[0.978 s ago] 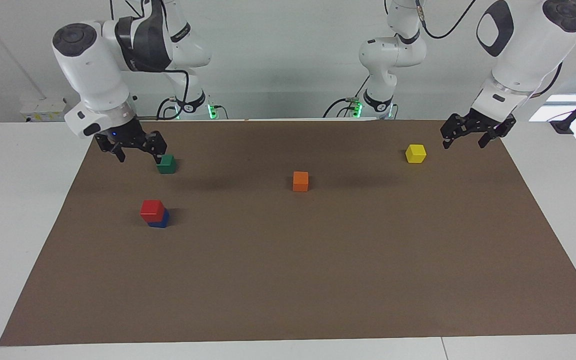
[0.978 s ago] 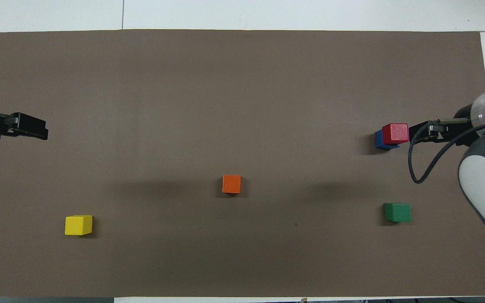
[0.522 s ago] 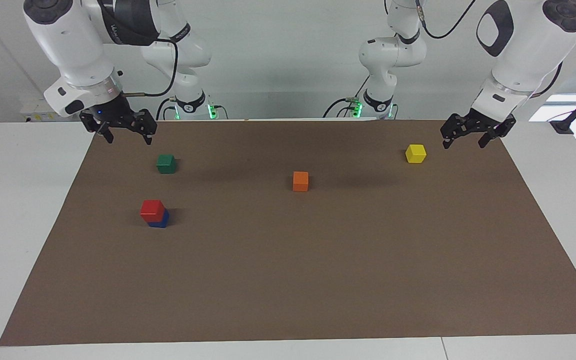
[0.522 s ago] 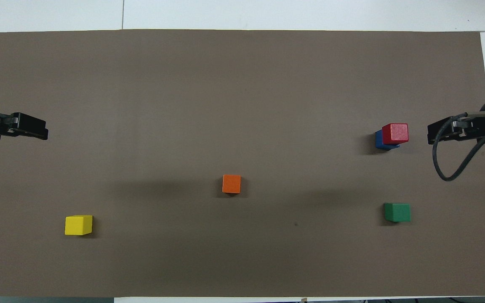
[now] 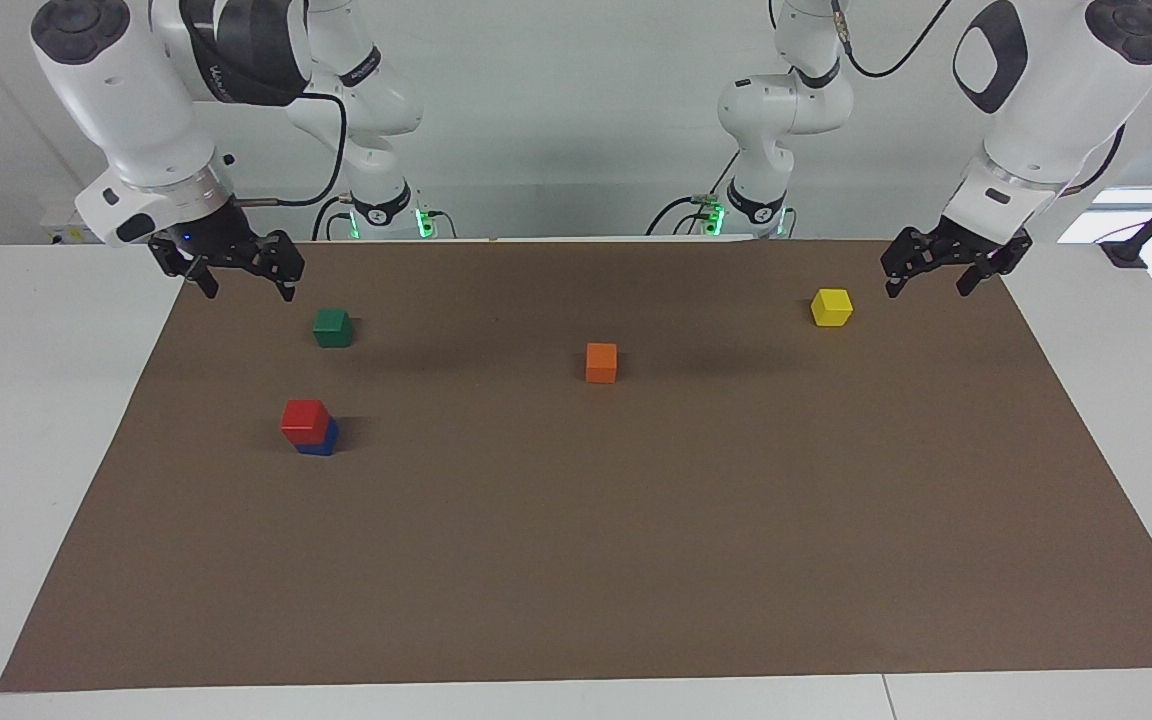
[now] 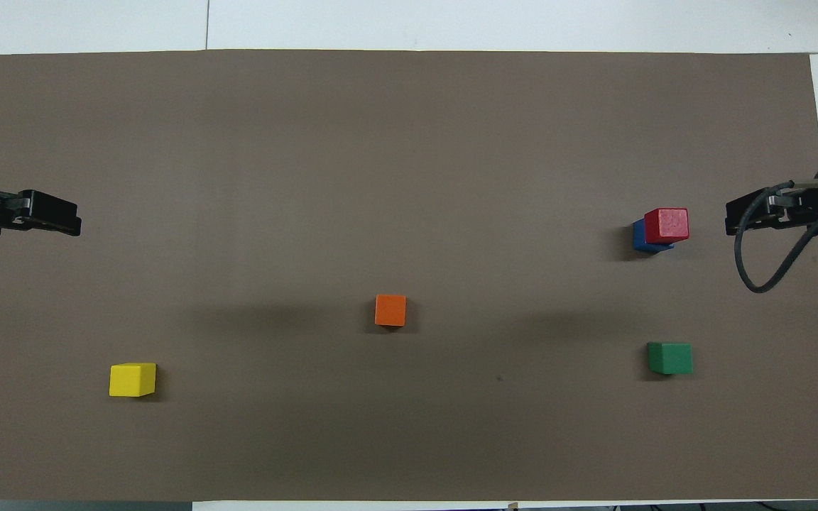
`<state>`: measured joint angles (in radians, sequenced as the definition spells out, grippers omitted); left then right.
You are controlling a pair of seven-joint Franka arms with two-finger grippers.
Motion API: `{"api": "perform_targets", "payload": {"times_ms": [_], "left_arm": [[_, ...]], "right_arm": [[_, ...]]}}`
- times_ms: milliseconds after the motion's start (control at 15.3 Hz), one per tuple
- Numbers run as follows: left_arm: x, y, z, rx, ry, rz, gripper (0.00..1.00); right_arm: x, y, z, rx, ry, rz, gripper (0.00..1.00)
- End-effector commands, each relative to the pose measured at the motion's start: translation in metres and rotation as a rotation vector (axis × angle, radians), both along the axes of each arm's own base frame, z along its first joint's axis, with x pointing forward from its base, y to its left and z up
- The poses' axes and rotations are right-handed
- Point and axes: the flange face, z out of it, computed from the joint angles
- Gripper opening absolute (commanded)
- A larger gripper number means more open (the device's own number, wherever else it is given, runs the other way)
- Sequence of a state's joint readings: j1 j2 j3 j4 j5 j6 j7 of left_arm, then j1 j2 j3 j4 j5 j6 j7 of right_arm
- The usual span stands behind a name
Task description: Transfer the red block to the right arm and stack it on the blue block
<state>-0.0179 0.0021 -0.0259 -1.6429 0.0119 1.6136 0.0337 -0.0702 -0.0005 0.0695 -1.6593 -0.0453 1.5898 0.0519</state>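
The red block (image 5: 304, 420) rests on the blue block (image 5: 321, 440), a little off centre, toward the right arm's end of the mat; the stack also shows in the overhead view, red block (image 6: 666, 224) on blue block (image 6: 640, 236). My right gripper (image 5: 246, 288), with its black cable loop, is open and empty, raised over the mat's edge at its own end, apart from the stack; it shows in the overhead view (image 6: 735, 218). My left gripper (image 5: 927, 286) is open and empty, waiting over the mat's edge beside the yellow block; it shows in the overhead view (image 6: 77, 226).
A green block (image 5: 333, 327) lies nearer to the robots than the stack. An orange block (image 5: 601, 362) sits mid-mat. A yellow block (image 5: 831, 307) lies toward the left arm's end. All are on a brown mat (image 5: 576, 560) on a white table.
My right gripper has risen and drawn back from beside the stack toward the mat's edge at its own end. The stack and the left arm have not moved.
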Motion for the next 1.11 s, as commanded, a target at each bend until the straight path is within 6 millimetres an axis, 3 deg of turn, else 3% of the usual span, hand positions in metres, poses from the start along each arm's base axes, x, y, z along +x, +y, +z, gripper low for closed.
{"api": "perform_targets", "payload": {"times_ms": [0,1043], "left_arm": [[-0.003,0.002,0.001,-0.010,-0.003,0.006,1.00],[-0.003,0.002,0.001,-0.010,-0.003,0.006,1.00]], "right_arm": [[0.001,-0.004,0.002,0.027,0.009,-0.001,1.00],[0.003,-0.012,0.004,0.056,-0.018,-0.032,1.00]]}}
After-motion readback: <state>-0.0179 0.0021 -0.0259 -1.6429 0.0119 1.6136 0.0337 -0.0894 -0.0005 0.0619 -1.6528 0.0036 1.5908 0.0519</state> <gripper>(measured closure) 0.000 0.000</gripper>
